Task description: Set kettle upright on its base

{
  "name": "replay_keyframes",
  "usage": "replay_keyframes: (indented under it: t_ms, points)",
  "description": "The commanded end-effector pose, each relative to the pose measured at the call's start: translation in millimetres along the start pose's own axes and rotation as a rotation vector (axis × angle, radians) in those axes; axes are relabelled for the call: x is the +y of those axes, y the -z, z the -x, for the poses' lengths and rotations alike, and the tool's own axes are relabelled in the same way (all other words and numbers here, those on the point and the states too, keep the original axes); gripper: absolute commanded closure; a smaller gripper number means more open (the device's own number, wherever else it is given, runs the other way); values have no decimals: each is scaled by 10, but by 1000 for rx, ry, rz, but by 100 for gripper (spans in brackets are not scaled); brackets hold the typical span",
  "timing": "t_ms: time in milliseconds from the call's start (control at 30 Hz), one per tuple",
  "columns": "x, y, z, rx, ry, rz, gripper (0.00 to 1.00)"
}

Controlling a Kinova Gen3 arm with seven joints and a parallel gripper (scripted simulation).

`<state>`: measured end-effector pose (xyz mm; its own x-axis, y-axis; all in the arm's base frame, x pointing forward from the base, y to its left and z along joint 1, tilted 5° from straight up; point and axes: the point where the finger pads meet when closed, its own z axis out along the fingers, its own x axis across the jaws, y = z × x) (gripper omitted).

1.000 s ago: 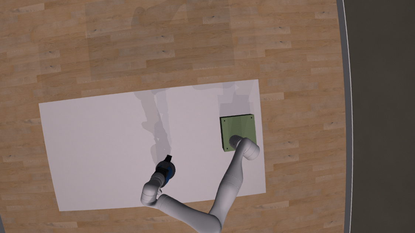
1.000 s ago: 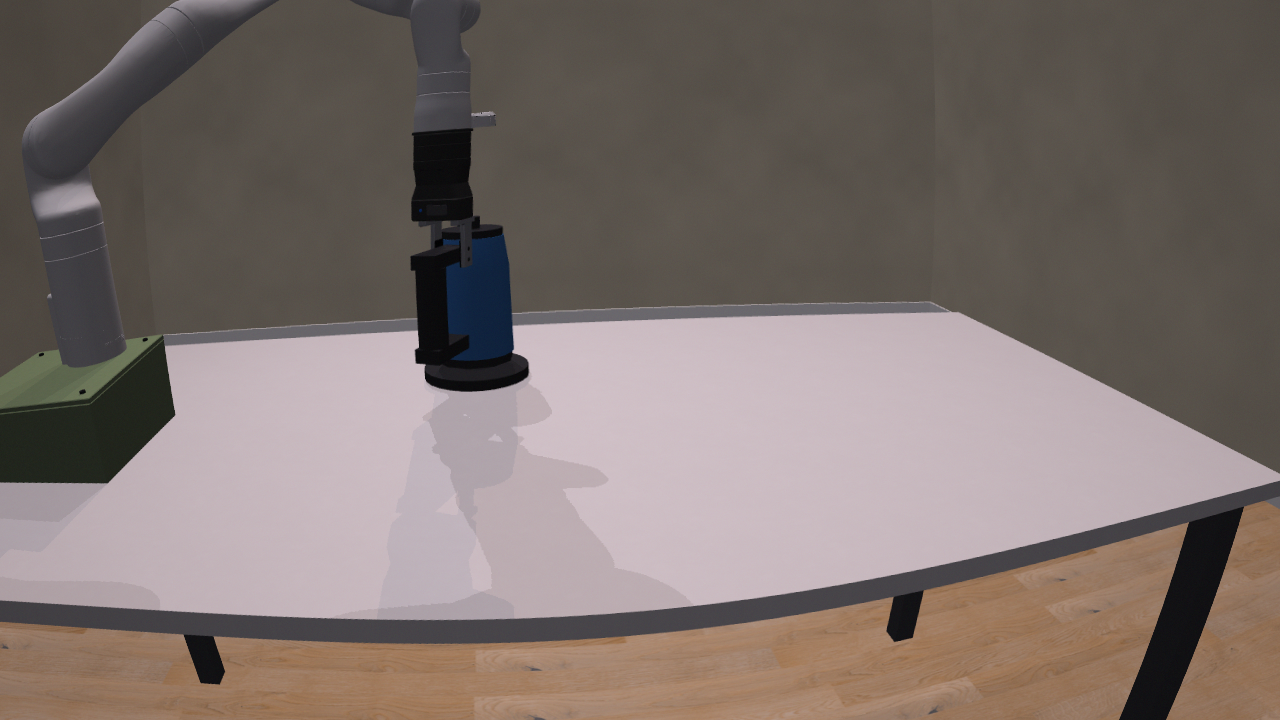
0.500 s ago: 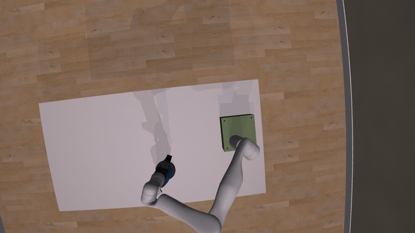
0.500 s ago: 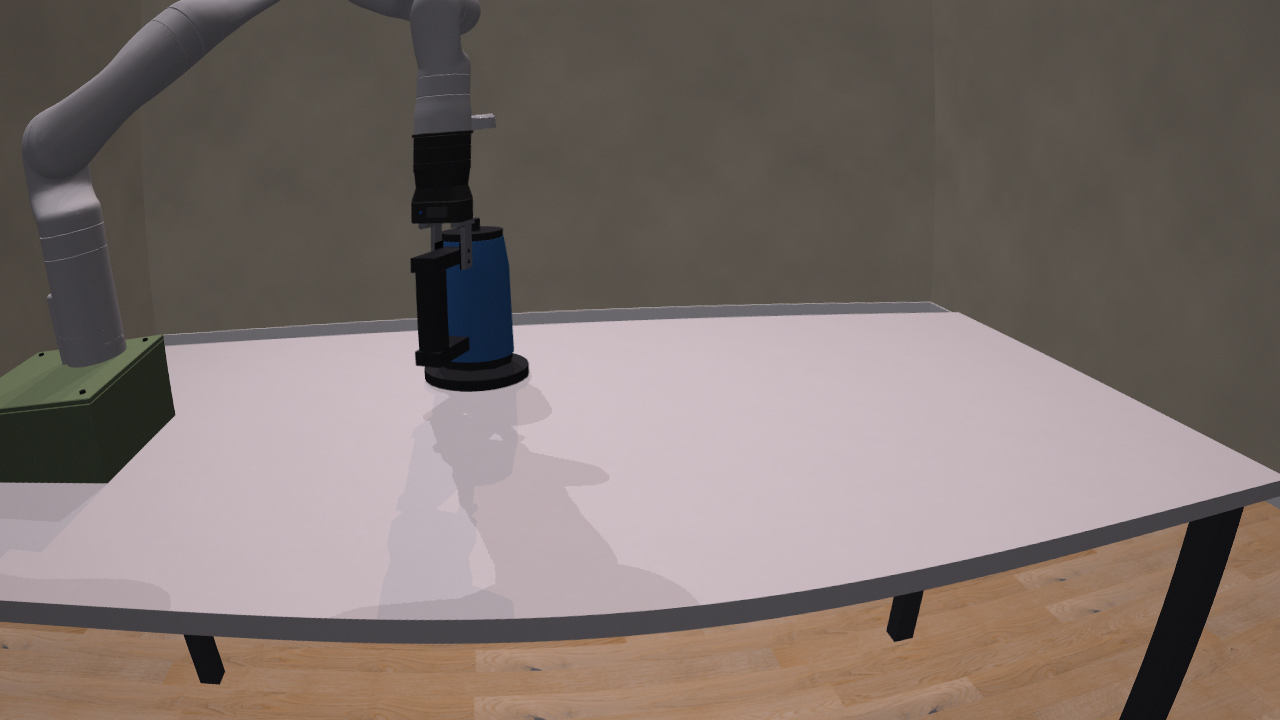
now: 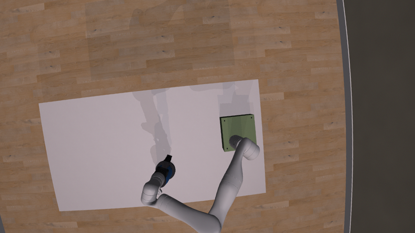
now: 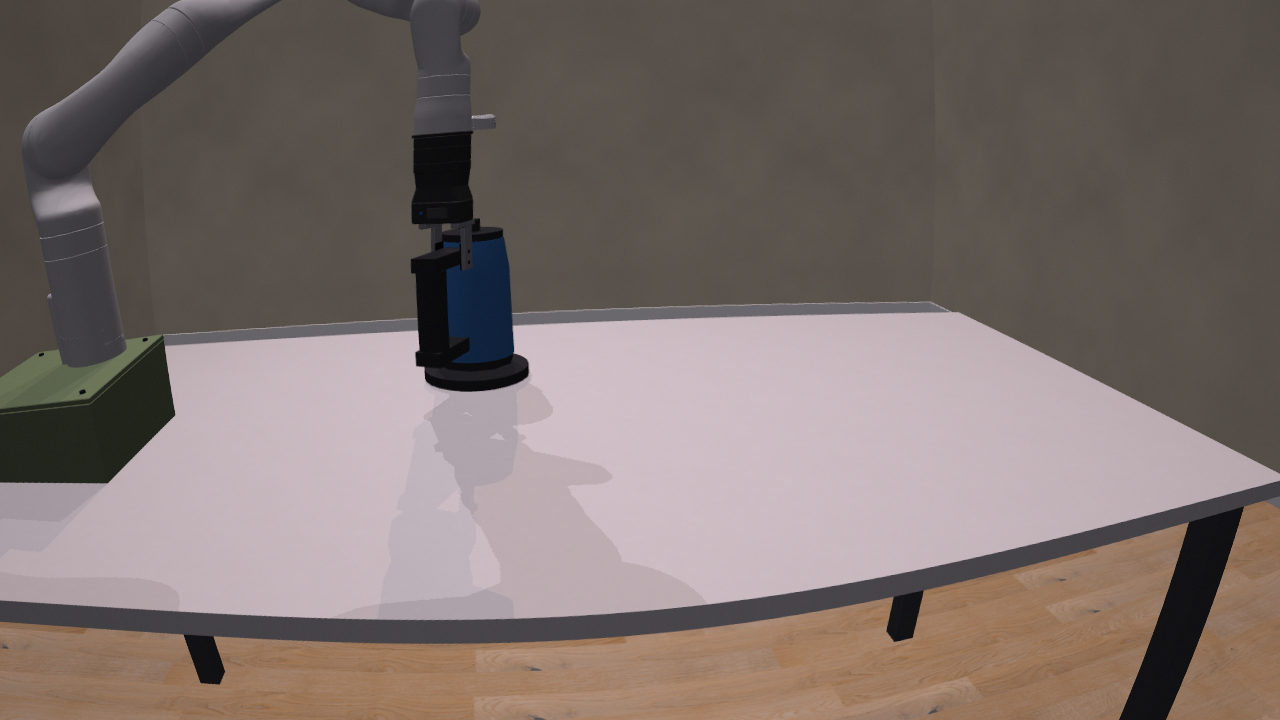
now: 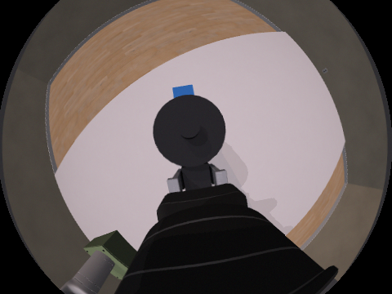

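Observation:
The blue kettle [image 6: 483, 300] with a black lid and a black handle [image 6: 433, 308] stands upright on its round black base [image 6: 477, 374] on the white table. The stud and the ring are hidden under the kettle. My gripper [image 6: 454, 240] comes straight down from above and is shut on the top of the kettle's handle. In the overhead view the kettle [image 5: 168, 168] sits under my wrist near the table's front edge. In the wrist view the black lid [image 7: 189, 131] fills the centre, with my fingers just below it and the blue spout [image 7: 183, 91] beyond.
The green mounting block [image 6: 76, 407] of my arm stands at the table's left end in the exterior view, but at its right end seen from above [image 5: 238, 131]. The table edge [image 6: 626, 617] curves along the front, with wooden floor below.

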<state>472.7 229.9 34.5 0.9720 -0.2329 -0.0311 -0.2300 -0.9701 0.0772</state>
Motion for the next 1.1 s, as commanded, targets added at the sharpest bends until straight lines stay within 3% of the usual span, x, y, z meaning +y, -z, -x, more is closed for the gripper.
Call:
replay_keyframes:
  t_ms: [0,1067]
  points:
    - [-1,-2,-4,1,0,-1,100]
    - [-1,-42,-4,1,0,-1,100]
